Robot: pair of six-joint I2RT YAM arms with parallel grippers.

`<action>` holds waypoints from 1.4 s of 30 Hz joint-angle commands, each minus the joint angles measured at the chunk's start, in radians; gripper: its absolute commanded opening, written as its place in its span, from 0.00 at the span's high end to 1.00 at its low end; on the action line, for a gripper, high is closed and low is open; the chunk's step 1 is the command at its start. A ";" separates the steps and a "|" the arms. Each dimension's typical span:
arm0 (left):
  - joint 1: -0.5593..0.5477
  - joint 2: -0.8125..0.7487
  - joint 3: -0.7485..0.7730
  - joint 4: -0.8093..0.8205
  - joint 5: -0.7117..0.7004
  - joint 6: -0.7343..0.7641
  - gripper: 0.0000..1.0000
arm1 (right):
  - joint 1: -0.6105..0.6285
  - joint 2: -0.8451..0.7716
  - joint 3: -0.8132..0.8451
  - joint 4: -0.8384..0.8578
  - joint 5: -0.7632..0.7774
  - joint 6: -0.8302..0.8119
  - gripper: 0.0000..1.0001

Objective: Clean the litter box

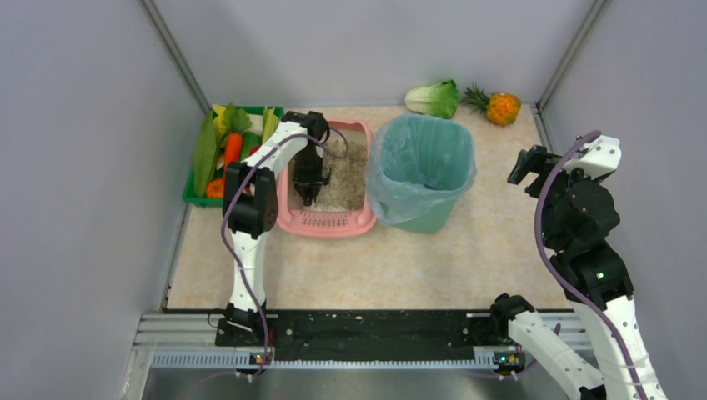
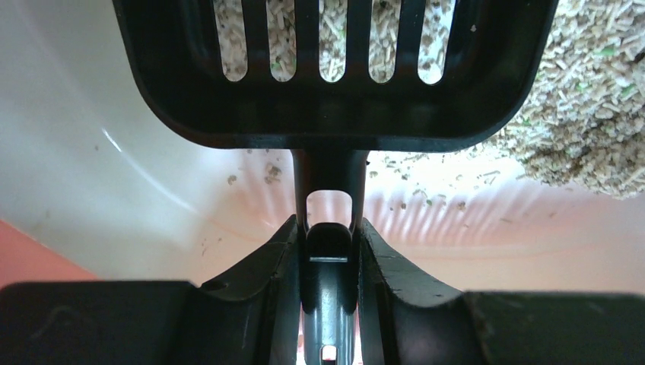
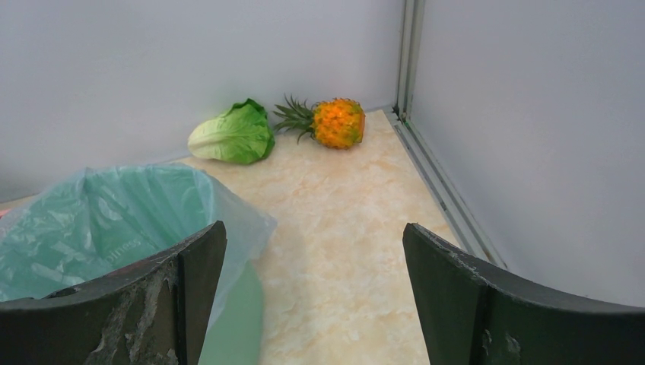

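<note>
Marble tabletop [image 1: 417,267] | litter box [image 1: 325,223] beneath left tool [image 2: 329,236] gripping scoop [image 2: 335,122] | right tool [image 3: 313,228] agape, empty

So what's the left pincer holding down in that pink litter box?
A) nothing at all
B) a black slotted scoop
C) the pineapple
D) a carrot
B: the left wrist view shows the left pincer shut on the handle of a black slotted scoop, which sits low inside the pink litter box.
</note>
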 commanded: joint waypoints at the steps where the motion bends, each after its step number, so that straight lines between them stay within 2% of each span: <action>1: 0.013 -0.007 -0.028 0.205 -0.051 0.025 1.00 | 0.009 -0.008 0.005 0.040 0.007 -0.001 0.13; 7: 0.013 -0.050 -0.096 0.251 -0.032 0.025 1.00 | 0.010 -0.007 0.008 0.041 0.007 0.002 0.14; 10: 0.013 -0.179 -0.231 0.385 -0.038 0.019 1.00 | 0.010 -0.006 0.005 0.040 0.006 0.005 0.13; 17: 0.011 -0.302 -0.379 0.533 -0.019 0.011 1.00 | 0.009 -0.002 0.005 0.041 -0.010 0.016 0.13; 32: 0.002 -0.454 -0.475 0.586 0.005 0.014 1.00 | 0.010 -0.045 0.004 0.030 -0.020 0.038 0.13; 42: -0.005 -0.556 -0.615 0.718 0.005 0.026 1.00 | 0.009 -0.053 0.009 0.022 -0.033 0.068 0.13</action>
